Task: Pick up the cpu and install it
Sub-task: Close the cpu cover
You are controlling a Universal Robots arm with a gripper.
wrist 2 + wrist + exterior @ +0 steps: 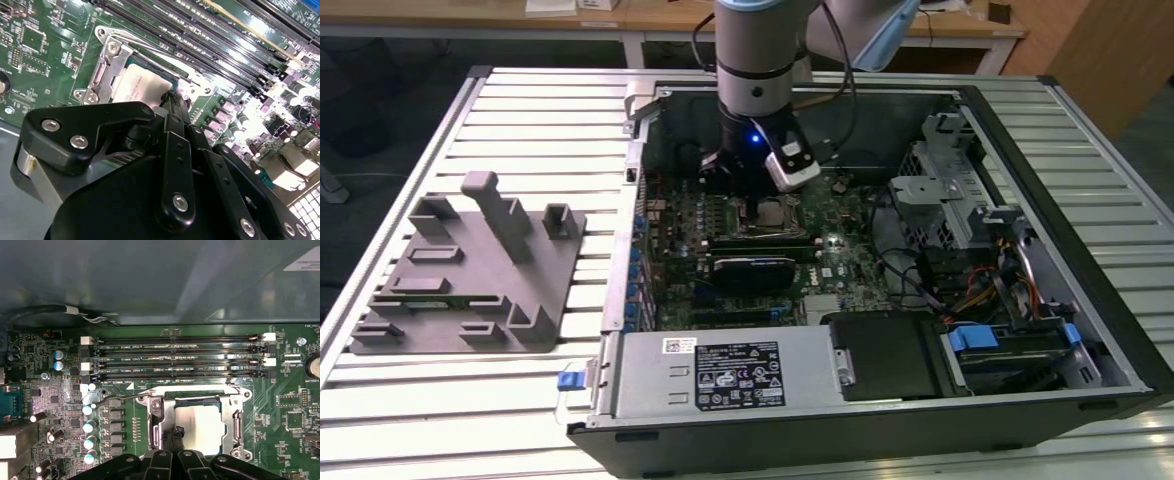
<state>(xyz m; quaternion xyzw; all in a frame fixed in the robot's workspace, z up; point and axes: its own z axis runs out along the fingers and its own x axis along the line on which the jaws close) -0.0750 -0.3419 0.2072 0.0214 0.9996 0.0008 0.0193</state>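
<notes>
**Cpu down in the socket, gripper tip at its edge**

The cpu (pixel 202 427) lies flat inside the socket (pixel 155 412), pale metal top up. It sits near the middle of the motherboard (pixel 847 215), just beside the memory slots (pixel 175 357). In both wrist views we see the gripper (pixel 177 432) right over it. Its fingers (pixel 172 125) are drawn together with nothing clamped between them, and the tip meets one edge of the cpu. The retention lever (pixel 120 397) stands clear of the socket frame, on the side toward the slots.

We judge that seating the cpu is the step in hand. To do it well, we keep the cpu level, with all four corners inside the frame, and make any touch light and straight down. A sideways nudge could tilt it on the contacts beneath.

As for writing, there is faint print on the cpu's top and white lettering beside the memory slots. A white printed label (pixel 736 375) sits on the power supply (pixel 647 385), at the edge of the computer case (pixel 854 430) nearest the exterior camera. We leave all of it unread.
</notes>
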